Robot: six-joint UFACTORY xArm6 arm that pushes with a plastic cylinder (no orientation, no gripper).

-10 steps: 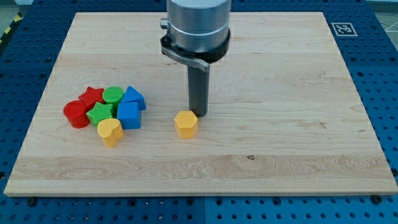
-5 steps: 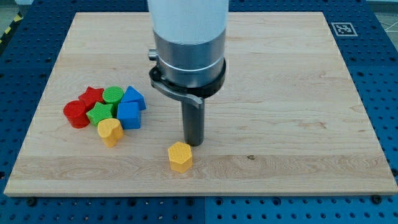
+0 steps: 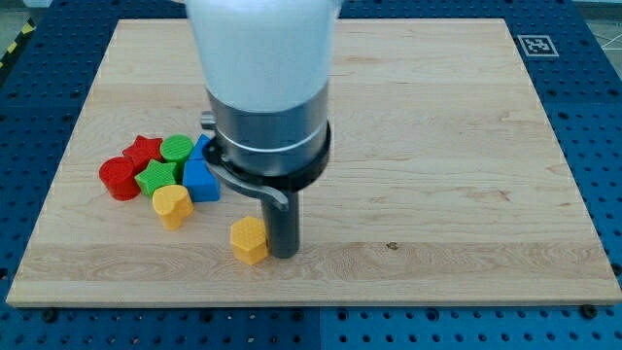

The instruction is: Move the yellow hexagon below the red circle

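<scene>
The yellow hexagon (image 3: pixel 249 240) lies on the wooden board near the view's bottom, left of centre. My tip (image 3: pixel 283 254) stands right beside it, touching its right side. The red circle (image 3: pixel 119 179) sits at the view's left, at the left end of a cluster of blocks. The hexagon is to the right of and lower than the red circle, well apart from it.
The cluster holds a red star (image 3: pixel 144 151), a green round block (image 3: pixel 177 149), a green block (image 3: pixel 156 179), two blue blocks (image 3: pixel 201 180) and a yellow heart-like block (image 3: pixel 173 205). The arm's wide body hides the board's upper middle. A marker tag (image 3: pixel 534 45) sits at top right.
My tip has moved toward the view's bottom and left, pushing the yellow hexagon the same way, closer to the board's bottom edge and to the cluster.
</scene>
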